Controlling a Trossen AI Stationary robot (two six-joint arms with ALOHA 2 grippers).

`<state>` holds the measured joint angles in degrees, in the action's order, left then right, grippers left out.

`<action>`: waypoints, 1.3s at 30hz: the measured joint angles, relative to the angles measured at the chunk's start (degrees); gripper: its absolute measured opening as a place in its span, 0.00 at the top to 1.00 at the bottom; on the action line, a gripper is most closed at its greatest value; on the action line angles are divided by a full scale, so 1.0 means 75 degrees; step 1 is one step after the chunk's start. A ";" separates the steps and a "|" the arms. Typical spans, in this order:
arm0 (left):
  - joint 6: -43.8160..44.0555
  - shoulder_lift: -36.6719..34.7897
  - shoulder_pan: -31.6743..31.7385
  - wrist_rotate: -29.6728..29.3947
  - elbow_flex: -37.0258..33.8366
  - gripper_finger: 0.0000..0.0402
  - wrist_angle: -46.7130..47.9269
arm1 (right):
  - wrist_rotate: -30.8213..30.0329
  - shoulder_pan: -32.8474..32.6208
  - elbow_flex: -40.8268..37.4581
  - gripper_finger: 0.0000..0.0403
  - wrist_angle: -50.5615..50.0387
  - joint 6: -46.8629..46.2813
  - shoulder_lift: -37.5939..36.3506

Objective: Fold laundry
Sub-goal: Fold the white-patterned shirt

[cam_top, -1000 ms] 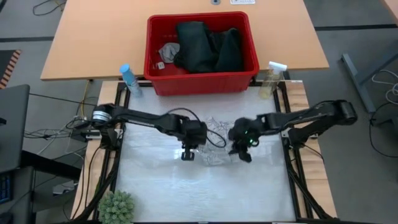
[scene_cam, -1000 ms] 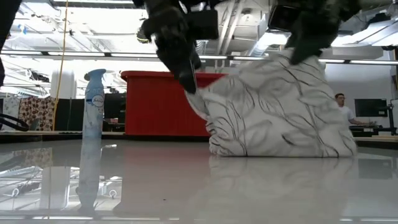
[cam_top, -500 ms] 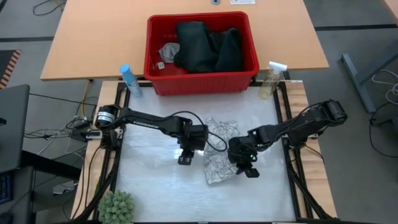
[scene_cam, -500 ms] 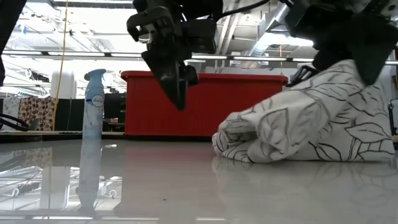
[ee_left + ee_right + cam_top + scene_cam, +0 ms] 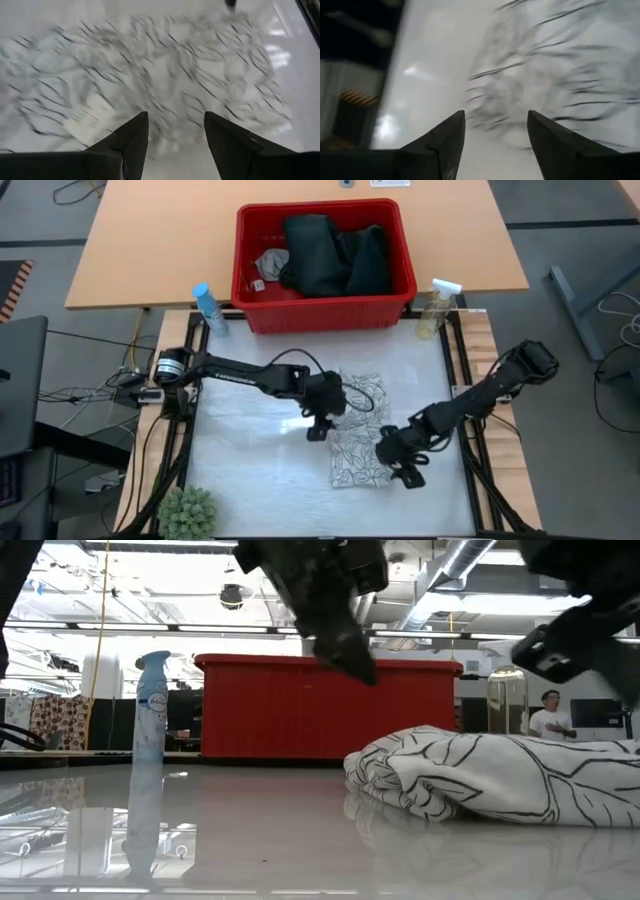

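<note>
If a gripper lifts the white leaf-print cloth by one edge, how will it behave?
The white cloth with grey leaf print lies crumpled in soft folds, so it would probably drape limply rather than hold shape. It looks thin, likely light. On the glossy white table a push may slide or bunch it.

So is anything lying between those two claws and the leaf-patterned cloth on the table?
Nothing visible does. The leaf-print cloth lies flat on the table, with the left claw open just above its left edge and the right claw open at its lower right corner. The bare tabletop around it holds no obstacle.
</note>
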<state>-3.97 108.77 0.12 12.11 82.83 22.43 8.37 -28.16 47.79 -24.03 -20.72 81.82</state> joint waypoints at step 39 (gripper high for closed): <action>-0.0840 0.0535 0.0265 0.0869 -0.1105 0.55 -0.1241 | -0.0621 0.3127 0.0023 0.41 -0.0858 0.3056 0.1368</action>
<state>-10.27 112.78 2.10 18.63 74.54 13.12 3.71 -4.70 47.96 -30.47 2.20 92.08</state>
